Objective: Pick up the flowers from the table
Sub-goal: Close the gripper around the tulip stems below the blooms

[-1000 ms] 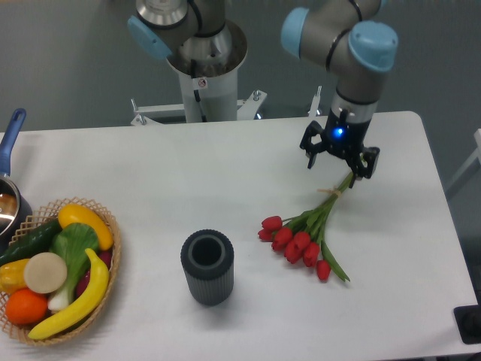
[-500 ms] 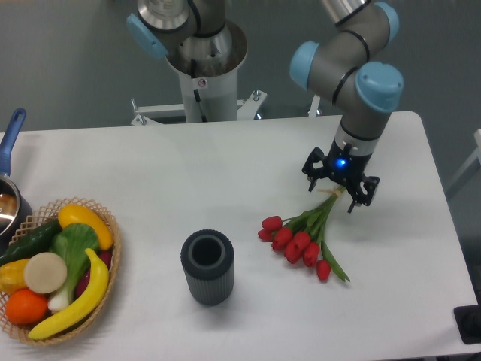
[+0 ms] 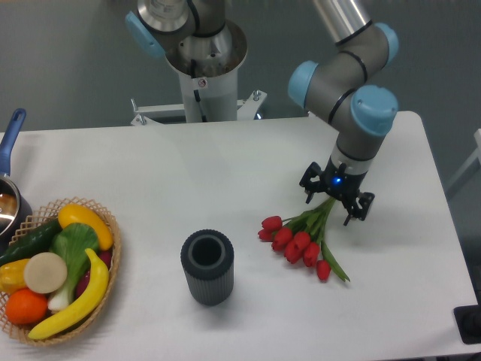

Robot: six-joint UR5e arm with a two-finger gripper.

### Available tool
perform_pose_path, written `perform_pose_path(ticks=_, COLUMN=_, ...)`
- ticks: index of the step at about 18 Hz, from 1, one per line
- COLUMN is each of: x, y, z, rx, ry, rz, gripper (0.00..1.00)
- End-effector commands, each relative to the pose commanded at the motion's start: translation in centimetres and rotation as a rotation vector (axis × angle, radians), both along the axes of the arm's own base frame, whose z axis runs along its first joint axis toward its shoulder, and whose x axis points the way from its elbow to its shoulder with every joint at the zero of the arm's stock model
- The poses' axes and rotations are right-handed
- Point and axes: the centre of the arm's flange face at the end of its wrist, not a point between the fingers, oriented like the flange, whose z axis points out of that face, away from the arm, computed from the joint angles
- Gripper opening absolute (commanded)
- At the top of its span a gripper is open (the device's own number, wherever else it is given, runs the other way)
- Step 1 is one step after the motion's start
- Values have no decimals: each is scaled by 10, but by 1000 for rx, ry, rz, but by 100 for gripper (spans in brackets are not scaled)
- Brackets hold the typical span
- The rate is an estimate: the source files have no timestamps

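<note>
The flowers, a bunch of red tulips with thin green stems, lie on the white table right of centre, heads toward the front left. My gripper is low over the stem end, with its open fingers on either side of the stems. The tan band and the stem tips are hidden under the gripper. The bunch still rests on the table.
A dark ribbed cylindrical vase stands upright left of the flowers. A wicker basket of fruit and vegetables sits at the front left. A pot with a blue handle is at the left edge. The robot base stands behind the table.
My gripper has come down and slightly left over the stem end, from above the band to straddling the stems. The flowers have not moved.
</note>
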Motion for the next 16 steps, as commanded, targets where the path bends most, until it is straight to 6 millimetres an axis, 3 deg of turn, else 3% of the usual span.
perform_pose_path(ticks=16, x=-2, y=-1, z=-21, rx=-35, ry=-27, rz=23, gripper=100)
